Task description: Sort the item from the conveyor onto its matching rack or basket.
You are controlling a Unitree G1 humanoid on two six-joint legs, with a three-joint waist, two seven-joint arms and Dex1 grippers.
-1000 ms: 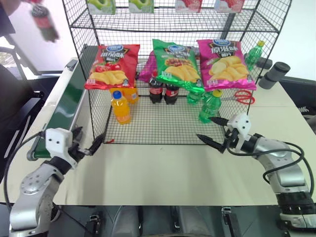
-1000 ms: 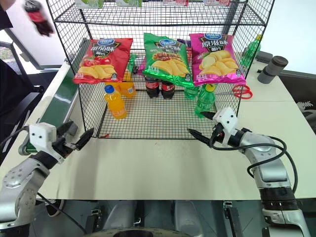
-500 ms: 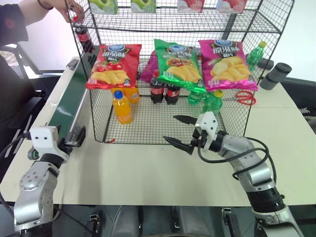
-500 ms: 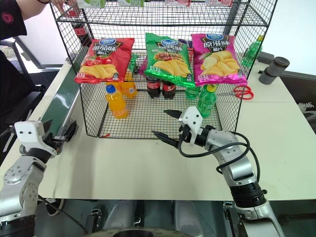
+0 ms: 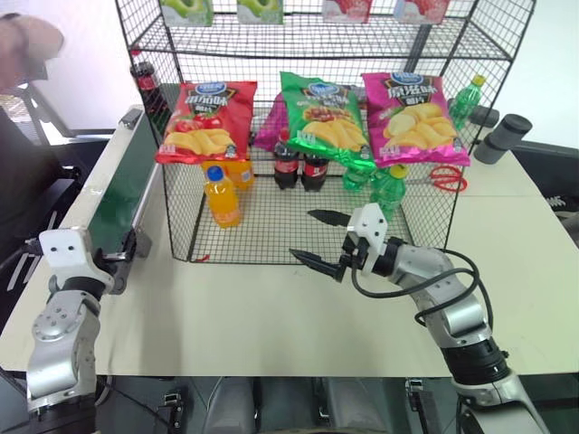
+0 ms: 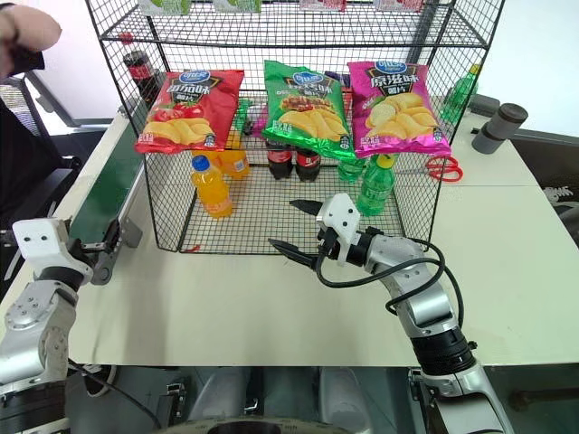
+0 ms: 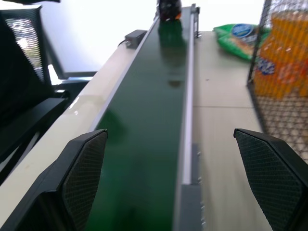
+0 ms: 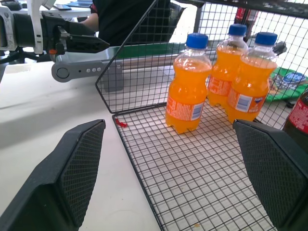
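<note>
The item, a small cola bottle [image 5: 140,80] with a red cap, stands upright at the far end of the conveyor [image 5: 118,194], just outside the rack's left wall. The left wrist view catches the bottle's base [image 7: 168,6] far up the green belt [image 7: 144,120]. My left gripper [image 5: 127,256] sits open at the belt's near roller end, pointing along the belt, empty. Open and empty too, my right gripper [image 5: 303,235] hovers level at the front edge of the black wire-mesh rack [image 5: 271,231], pointing left.
Orange-drink bottles [image 8: 187,86], two cola bottles [image 5: 298,163] and green bottles [image 5: 384,185] stand on the rack floor under crisp bags [image 5: 204,122]. Red scissors [image 5: 443,176] and a grey cylinder [image 5: 502,136] lie at the right. A person's hand [image 5: 32,41] is at the upper left.
The person set the cola bottle on the conveyor's far end and pulled the hand away. My left gripper swung left to the belt's end; my right gripper moved left along the rack front.
</note>
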